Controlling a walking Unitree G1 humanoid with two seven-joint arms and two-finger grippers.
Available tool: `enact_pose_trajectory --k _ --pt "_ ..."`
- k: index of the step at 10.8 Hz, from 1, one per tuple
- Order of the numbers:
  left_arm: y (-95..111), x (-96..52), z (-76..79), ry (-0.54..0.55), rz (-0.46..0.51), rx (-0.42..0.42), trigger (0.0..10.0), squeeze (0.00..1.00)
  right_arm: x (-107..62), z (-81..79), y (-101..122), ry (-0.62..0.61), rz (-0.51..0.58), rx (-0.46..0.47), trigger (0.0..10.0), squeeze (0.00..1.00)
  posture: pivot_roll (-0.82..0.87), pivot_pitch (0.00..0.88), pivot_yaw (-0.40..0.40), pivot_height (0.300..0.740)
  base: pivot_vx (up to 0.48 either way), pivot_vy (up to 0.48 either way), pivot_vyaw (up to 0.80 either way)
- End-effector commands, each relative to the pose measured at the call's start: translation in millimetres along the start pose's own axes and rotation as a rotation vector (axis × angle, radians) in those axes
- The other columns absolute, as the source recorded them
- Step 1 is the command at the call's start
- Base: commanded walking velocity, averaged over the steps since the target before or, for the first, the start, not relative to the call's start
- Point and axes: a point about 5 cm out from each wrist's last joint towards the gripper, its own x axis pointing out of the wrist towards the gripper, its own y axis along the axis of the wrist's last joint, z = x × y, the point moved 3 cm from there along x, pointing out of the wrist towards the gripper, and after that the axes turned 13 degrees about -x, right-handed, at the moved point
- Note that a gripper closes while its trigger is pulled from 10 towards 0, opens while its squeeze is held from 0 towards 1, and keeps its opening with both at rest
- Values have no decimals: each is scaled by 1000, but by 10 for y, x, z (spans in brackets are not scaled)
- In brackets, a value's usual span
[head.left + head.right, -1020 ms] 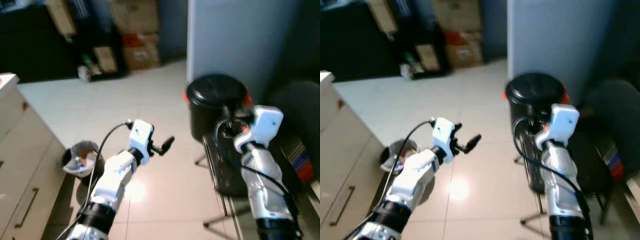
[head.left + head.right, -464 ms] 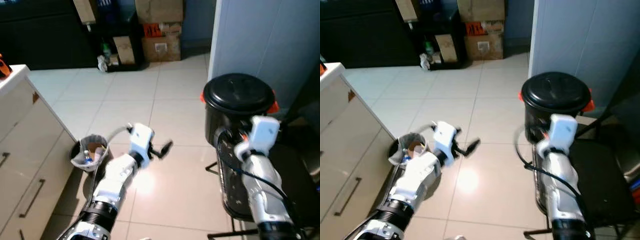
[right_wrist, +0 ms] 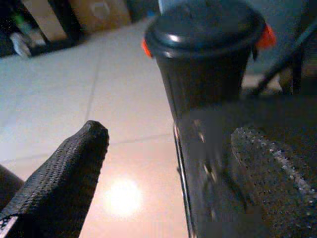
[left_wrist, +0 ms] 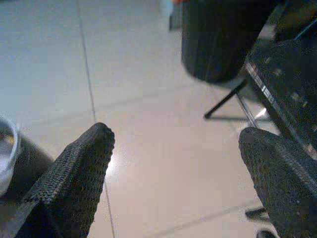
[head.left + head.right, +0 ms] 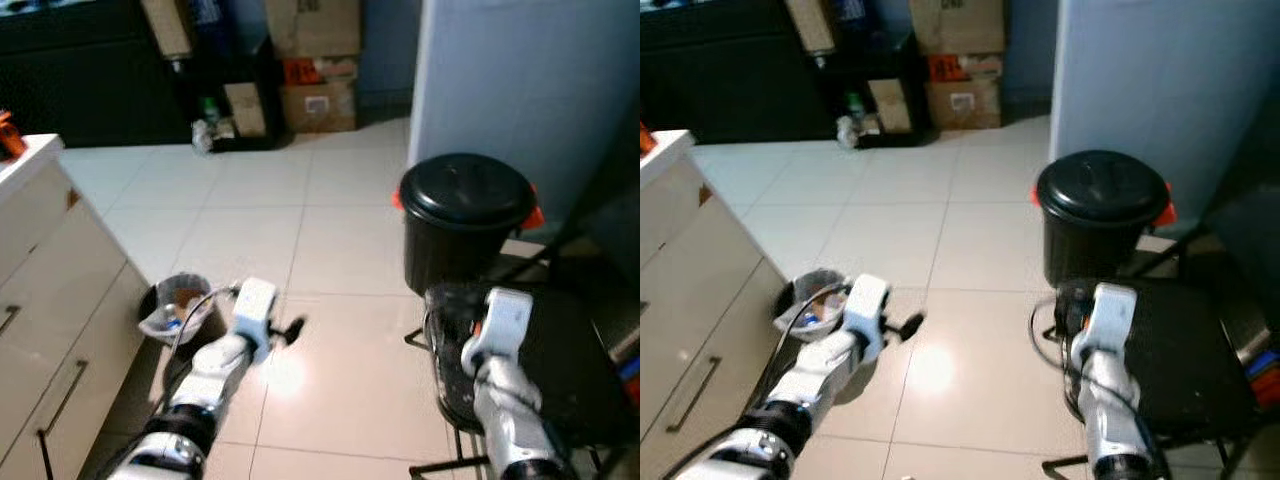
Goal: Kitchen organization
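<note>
Head views: the black bin (image 5: 465,215) stands ahead, a small lined bin (image 5: 176,306) beside the cabinet (image 5: 50,310). Approach slowly.
Left wrist view: left gripper (image 4: 178,163) jaws spread, empty.
Right wrist view: right gripper (image 3: 171,163) jaws spread above the black chair (image 3: 233,148); avoid it.

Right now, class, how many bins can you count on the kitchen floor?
2. A black lidded bin stands by the blue wall, behind the folding chair. A small open waste bin with a white liner sits beside the cabinet. Others may be hidden.
</note>
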Motion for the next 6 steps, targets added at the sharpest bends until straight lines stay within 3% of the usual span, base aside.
enact_pose_trajectory --k 1,4,6 --pt "-14 -26 -156 65 -13 -20 10000 0 59 -75 31 17 7 27 10000 0 6 8 142 740 0 0 0" --pt "-151 -110 -405 170 -67 -14 10000 0 60 -42 -302 20 -113 -28 10000 0 10 8 139 740 0 0 0" --pt "-318 -156 -460 215 -122 -32 10000 0 23 37 -504 2 -201 -23 10000 0 8 6 139 740 0 0 0"
